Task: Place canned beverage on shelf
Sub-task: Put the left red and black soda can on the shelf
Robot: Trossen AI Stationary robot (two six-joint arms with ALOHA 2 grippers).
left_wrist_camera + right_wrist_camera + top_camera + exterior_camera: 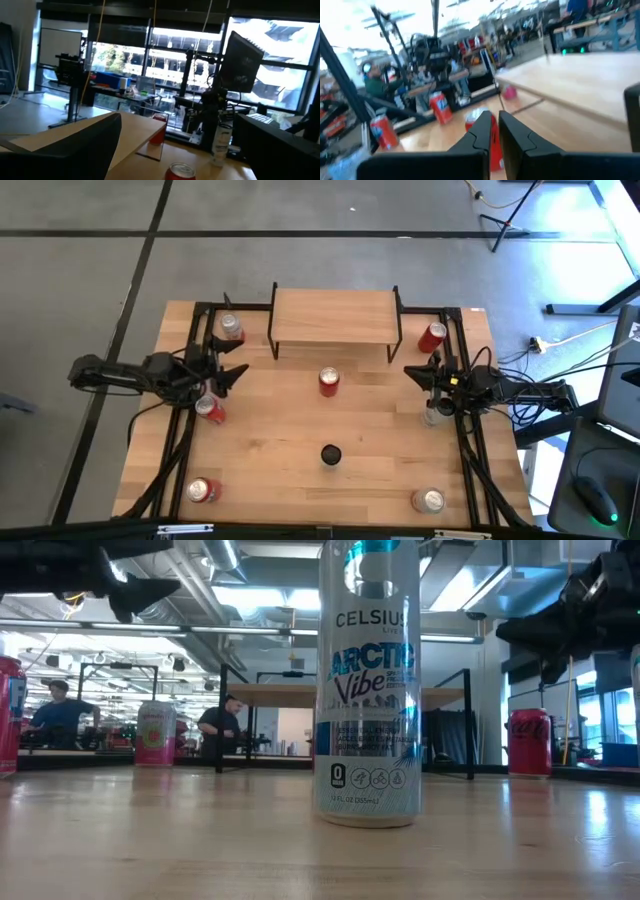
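The shelf [332, 318], a low light-wood board on black legs, stands at the table's far middle with nothing on it. A red can [329, 381] stands upright just in front of it. A tall white-blue can [365, 690] stands upright nearer the front edge and shows its dark top in the high view [331, 455]. My left gripper [232, 360] hovers open at the left, pointing toward the red can. My right gripper [410, 370] hovers at the right, its fingers close together [496, 120], pointing at the same can [492, 145]. Neither holds anything.
Other cans stand around the table: three at the left [231, 328] [209, 410] [203, 490], and a red one [432, 337], a pale one [432, 413] and another [430, 500] at the right. Black frame rails run along both sides. People show in the room behind [60, 715].
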